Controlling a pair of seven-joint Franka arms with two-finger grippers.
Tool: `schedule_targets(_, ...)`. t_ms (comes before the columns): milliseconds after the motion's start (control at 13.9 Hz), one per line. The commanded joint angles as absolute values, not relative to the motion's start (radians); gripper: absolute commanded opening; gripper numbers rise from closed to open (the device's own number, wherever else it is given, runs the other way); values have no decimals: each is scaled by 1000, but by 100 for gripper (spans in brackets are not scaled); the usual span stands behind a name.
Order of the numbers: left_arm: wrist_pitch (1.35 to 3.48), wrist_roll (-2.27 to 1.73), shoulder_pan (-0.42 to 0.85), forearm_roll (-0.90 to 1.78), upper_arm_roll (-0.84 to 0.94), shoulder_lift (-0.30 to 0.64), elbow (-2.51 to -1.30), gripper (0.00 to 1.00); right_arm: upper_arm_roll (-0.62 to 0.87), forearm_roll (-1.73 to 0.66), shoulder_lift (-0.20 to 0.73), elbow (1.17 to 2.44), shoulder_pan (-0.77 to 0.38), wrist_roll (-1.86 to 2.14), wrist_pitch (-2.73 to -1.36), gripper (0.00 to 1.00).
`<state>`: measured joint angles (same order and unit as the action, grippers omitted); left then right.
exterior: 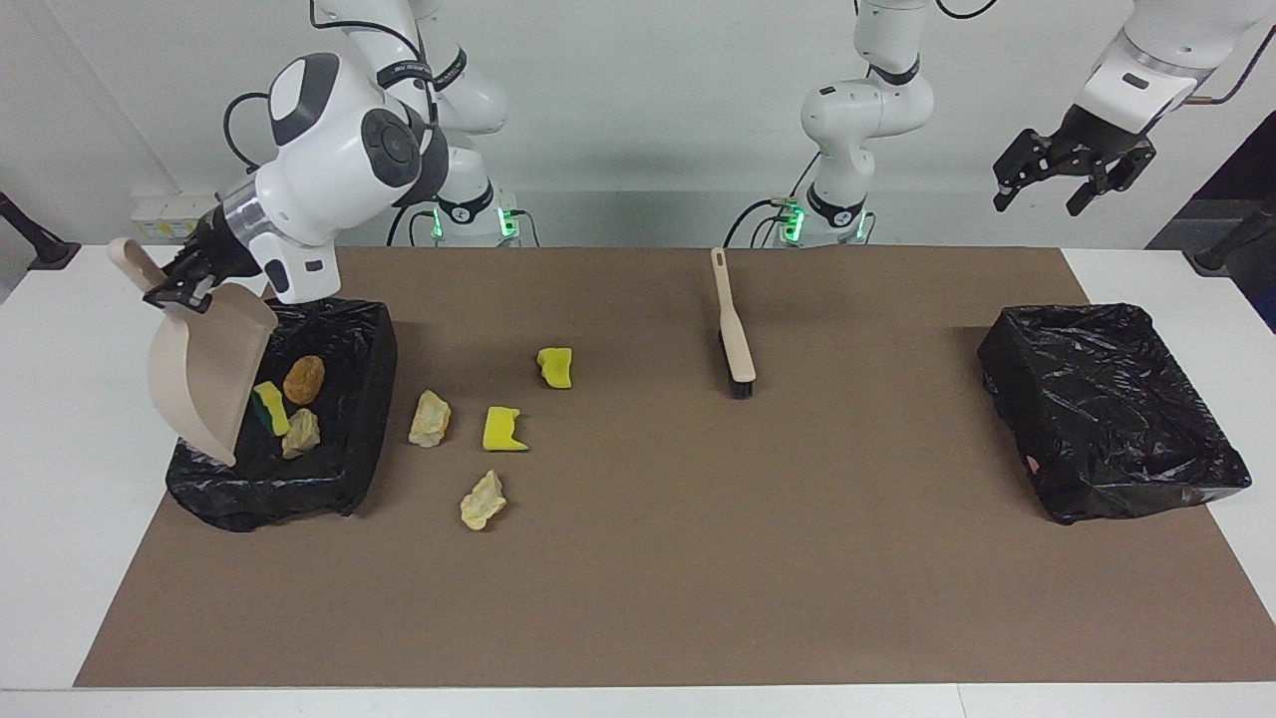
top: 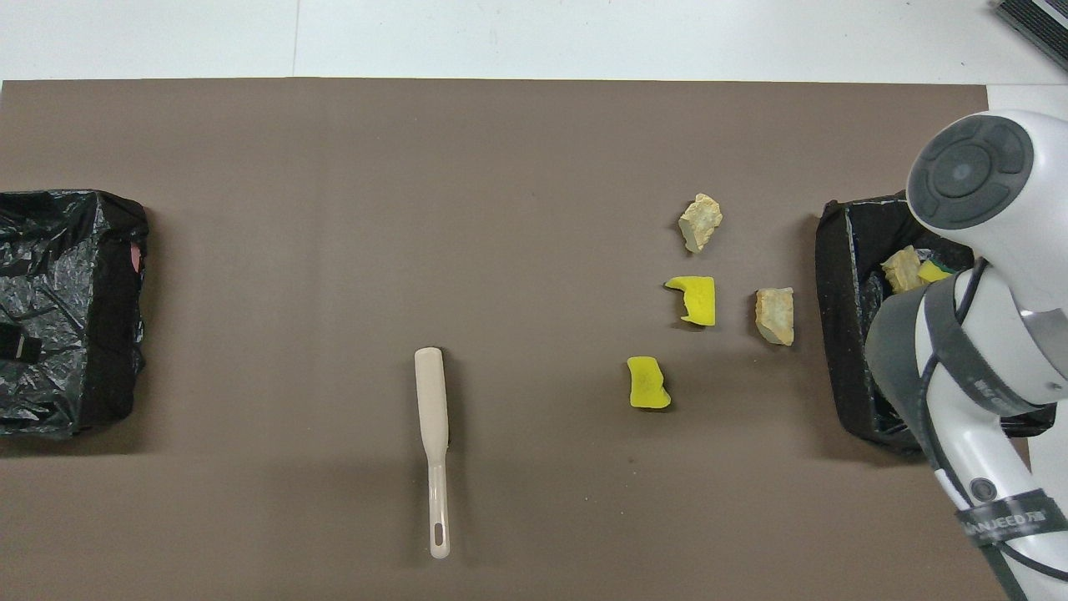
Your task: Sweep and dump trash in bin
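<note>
Desk [exterior: 60, 519]: white, carrying a wide brown mat [exterior: 698, 578] on which nearly everything sits.
Bin at the left arm's end [exterior: 1112, 409]: black-lined, standing on the mat.
Bin at the right arm's end [exterior: 339, 399]: black-lined, holding three pieces of trash.
Dustpan [exterior: 204, 374]: beige, tipped steeply on edge over the bin at the right arm's end, its lip down at the liner, handle up.
Right end effector [exterior: 184, 284]: pressed together on the dustpan's handle, over the outer edge of that bin; in the overhead view it is out of frame.
Left end effector [exterior: 1072, 170]: fingers spread, holding nothing, raised high over the left arm's end of the desk; this arm waits.
Brush [exterior: 733, 324]: beige handle with dark bristles, lying on the mat between the arm bases, handle toward the robots.
Trash in the bin: a green-backed yellow sponge [exterior: 269, 407], a golden-brown lump [exterior: 303, 379], a pale lump [exterior: 301, 433].
Trash on the mat: two yellow sponge pieces [exterior: 555, 366] [exterior: 502, 429] and two beige lumps [exterior: 430, 418] [exterior: 482, 500], loosely grouped beside that bin, toward the brush.
</note>
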<state>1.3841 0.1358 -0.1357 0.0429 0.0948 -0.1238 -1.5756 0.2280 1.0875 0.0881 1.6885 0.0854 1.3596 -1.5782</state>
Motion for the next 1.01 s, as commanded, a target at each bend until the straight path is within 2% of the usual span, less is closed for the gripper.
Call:
schedule_targets(0,1394,126,-140,25,104,-116,-1560,100,233,1112,61,1710,83,1324,-1545,0)
schedule_targets(288,1402,63,-137,41,103,-123,-1579,100,235,1123,63,1698,71,1298,-1537,0)
schedule_targets(505,1419,29,-121,43,110,-127,-1580,100,236,1079,72,1626,63,1266,-1537,0)
schedule_targets(937,1404,69,-136,37,109,-153,-1621,100,238,711,94,1576,58,941,-1568,0)
